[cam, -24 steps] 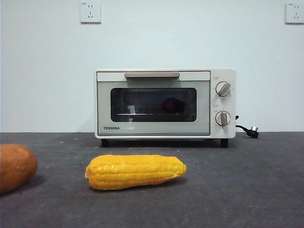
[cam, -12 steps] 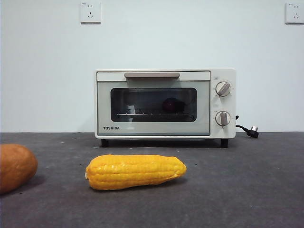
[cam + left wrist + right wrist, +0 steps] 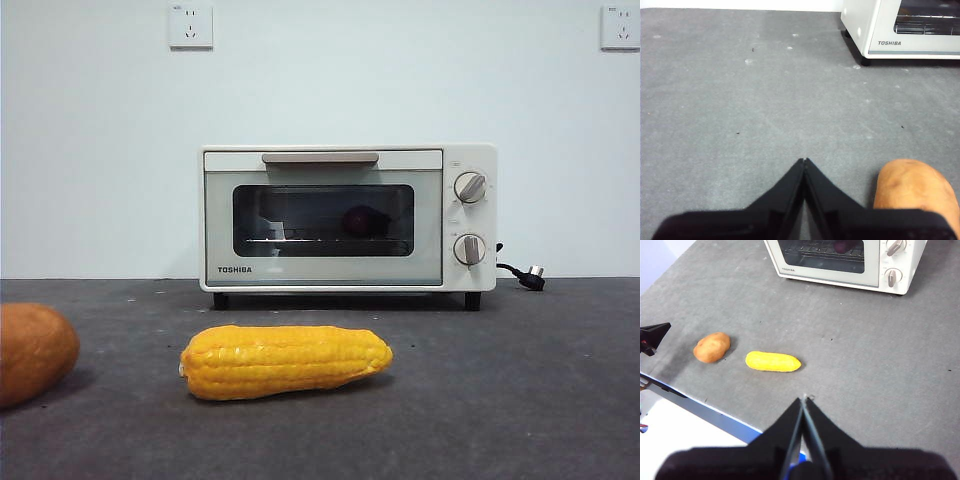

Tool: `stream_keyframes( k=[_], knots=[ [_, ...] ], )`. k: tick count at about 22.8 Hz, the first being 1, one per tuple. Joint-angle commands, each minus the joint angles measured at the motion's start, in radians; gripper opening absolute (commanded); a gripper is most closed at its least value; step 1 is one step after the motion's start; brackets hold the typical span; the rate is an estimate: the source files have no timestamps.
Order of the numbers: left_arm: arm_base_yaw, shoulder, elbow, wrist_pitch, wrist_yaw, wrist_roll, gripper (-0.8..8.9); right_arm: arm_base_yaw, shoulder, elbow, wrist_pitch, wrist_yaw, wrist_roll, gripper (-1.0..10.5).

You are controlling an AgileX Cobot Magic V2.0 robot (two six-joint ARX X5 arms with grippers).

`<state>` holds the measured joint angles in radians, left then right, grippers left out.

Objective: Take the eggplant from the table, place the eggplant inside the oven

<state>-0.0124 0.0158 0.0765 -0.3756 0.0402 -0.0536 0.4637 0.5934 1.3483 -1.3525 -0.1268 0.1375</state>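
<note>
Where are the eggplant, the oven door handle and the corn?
eggplant (image 3: 362,221): front view, its dark rounded body behind the door glass.
oven door handle (image 3: 320,158): front view, middle of the bar.
corn (image 3: 285,361): front view, middle of the cob.

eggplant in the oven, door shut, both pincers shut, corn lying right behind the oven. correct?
One thing is off: the corn lies on the table in front of the oven, as the front view shows. The rest holds: eggplant behind the shut door, left pincer and right pincer shut.
</note>
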Motion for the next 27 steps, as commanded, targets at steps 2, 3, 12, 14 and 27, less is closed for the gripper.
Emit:
stream_keyframes(
  k=[2,3,12,14,27],
  knots=[
    [-0.002,0.000,-0.008,0.004,0.004,-0.007,-0.04,0.002,-0.001,-0.001,-0.023,0.004,-0.008,0.0],
    [-0.002,0.000,-0.008,0.004,0.005,-0.007,-0.04,0.002,-0.001,-0.001,-0.023,0.004,-0.008,0.0],
    [-0.002,0.000,-0.008,0.004,0.004,-0.007,-0.04,0.001,-0.001,-0.001,-0.023,0.029,-0.051,0.0],
    [-0.002,0.000,-0.008,0.004,0.005,-0.007,-0.04,-0.012,-0.003,-0.001,-0.022,0.084,-0.097,0.0],
    [-0.002,0.000,-0.008,0.004,0.005,-0.007,-0.04,-0.335,-0.298,-0.332,0.393,0.090,-0.176,0.0]
  ],
)
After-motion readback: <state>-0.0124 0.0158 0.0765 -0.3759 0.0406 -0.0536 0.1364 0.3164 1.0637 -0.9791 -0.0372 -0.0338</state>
